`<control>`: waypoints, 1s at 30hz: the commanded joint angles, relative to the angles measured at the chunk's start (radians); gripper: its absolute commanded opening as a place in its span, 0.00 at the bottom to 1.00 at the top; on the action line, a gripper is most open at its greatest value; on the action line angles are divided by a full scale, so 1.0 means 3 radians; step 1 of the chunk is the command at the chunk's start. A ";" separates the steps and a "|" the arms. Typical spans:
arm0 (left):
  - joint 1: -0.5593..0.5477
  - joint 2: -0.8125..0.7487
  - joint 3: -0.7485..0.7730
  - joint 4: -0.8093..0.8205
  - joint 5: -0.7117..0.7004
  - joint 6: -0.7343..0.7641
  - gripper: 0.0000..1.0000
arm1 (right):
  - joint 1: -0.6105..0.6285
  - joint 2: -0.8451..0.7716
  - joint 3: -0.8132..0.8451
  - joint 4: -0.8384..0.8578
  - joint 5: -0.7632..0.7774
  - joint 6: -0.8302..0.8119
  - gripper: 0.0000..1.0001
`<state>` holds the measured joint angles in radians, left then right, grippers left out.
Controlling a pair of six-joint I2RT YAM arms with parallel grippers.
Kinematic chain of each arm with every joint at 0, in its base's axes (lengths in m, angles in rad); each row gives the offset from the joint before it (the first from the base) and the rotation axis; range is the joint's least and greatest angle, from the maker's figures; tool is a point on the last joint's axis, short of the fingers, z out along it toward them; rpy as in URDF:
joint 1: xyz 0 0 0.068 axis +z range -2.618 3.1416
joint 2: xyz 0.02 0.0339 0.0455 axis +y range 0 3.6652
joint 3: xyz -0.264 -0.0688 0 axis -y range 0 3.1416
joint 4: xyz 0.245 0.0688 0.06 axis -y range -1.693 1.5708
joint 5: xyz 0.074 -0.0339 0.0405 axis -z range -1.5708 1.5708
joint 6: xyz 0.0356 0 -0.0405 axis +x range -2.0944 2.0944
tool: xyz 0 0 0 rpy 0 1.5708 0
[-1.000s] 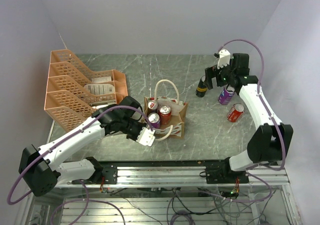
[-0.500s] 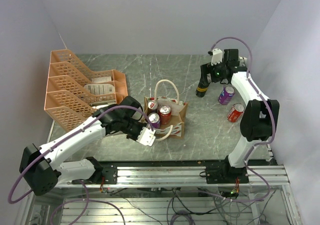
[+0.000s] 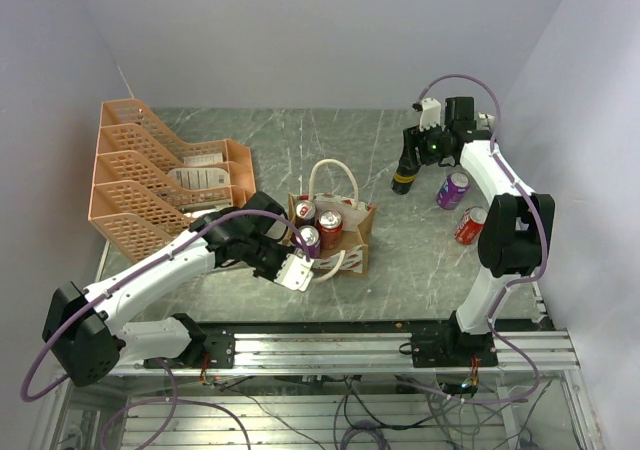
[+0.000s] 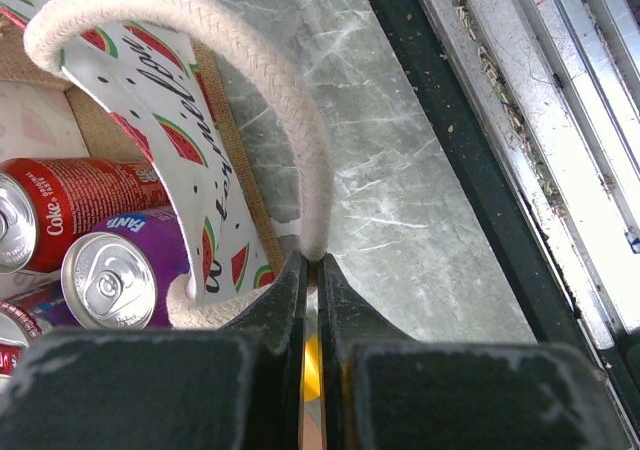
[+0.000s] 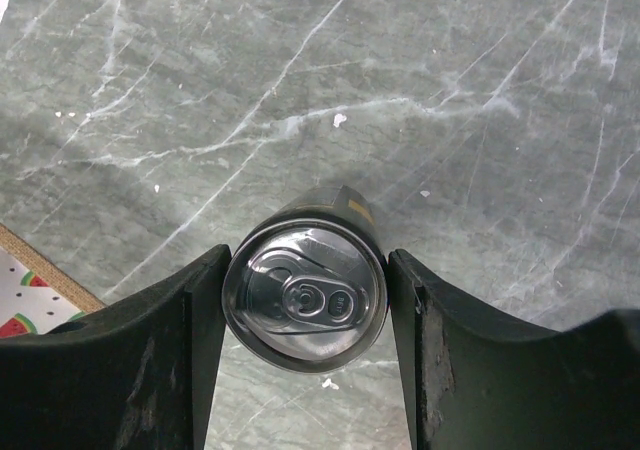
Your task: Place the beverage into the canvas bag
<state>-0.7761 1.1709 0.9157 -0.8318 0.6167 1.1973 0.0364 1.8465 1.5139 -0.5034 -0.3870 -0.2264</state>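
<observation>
The beverage, a black can (image 3: 403,178) with a silver top (image 5: 305,295), stands upright on the marble table at the back right. My right gripper (image 3: 407,163) hangs over it, and its two fingers (image 5: 190,340) press the can's sides, shut on it. The canvas bag (image 3: 362,232), tan with a watermelon-print panel (image 4: 190,150), sits mid-table and holds three cans (image 3: 329,227). My left gripper (image 4: 312,262) is shut on the bag's white rope handle (image 4: 290,120) at the bag's near side.
A purple can (image 3: 453,189) and a red can (image 3: 471,224) stand to the right of the black can. An orange mesh tray rack (image 3: 160,175) fills the left of the table. The table's metal front rail (image 4: 520,120) runs on the near side of the left gripper.
The right arm swung left from above the purple can to the black can, and its jaws closed in onto the can's sides. The left arm barely moved and kept the handle.
</observation>
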 commanded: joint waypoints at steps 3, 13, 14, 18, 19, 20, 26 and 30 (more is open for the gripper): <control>-0.0017 -0.0003 0.0066 -0.0083 0.0015 0.0005 0.07 | -0.0015 -0.0133 0.0068 -0.0098 -0.0096 -0.0047 0.24; -0.0067 -0.0022 -0.0002 -0.0060 -0.0188 0.0042 0.07 | 0.0007 -0.0844 -0.0027 -0.0293 -0.0266 -0.0038 0.00; -0.0078 -0.0020 -0.0004 -0.0057 -0.0219 0.0048 0.07 | 0.0023 -0.0933 -0.0024 -0.0327 -0.0284 -0.0033 0.00; -0.0133 0.0024 -0.0014 -0.0088 -0.0302 0.0067 0.07 | 0.0166 -0.1268 0.0036 -0.0548 -0.0401 -0.0084 0.00; -0.0153 0.0039 -0.0018 -0.0100 -0.0321 0.0073 0.07 | 0.0213 -0.1358 0.0043 -0.0584 -0.0452 -0.0108 0.00; -0.0166 0.0048 -0.0017 -0.0111 -0.0337 0.0085 0.07 | 0.0269 -0.1448 0.0050 -0.0619 -0.0486 -0.0129 0.00; -0.0226 0.0073 -0.0073 -0.0130 -0.0438 0.0121 0.07 | 0.0667 -0.1924 0.0035 -0.0698 -0.0791 -0.0310 0.00; -0.0253 0.0105 -0.0106 -0.0078 -0.0521 0.0094 0.07 | 0.0805 -0.2022 -0.0060 -0.0783 -0.1398 -0.0559 0.00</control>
<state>-0.8352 1.1847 0.9112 -0.8352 0.4961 1.2243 0.2466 1.2819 1.4918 -0.7509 -0.6163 -0.3157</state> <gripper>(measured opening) 0.101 0.581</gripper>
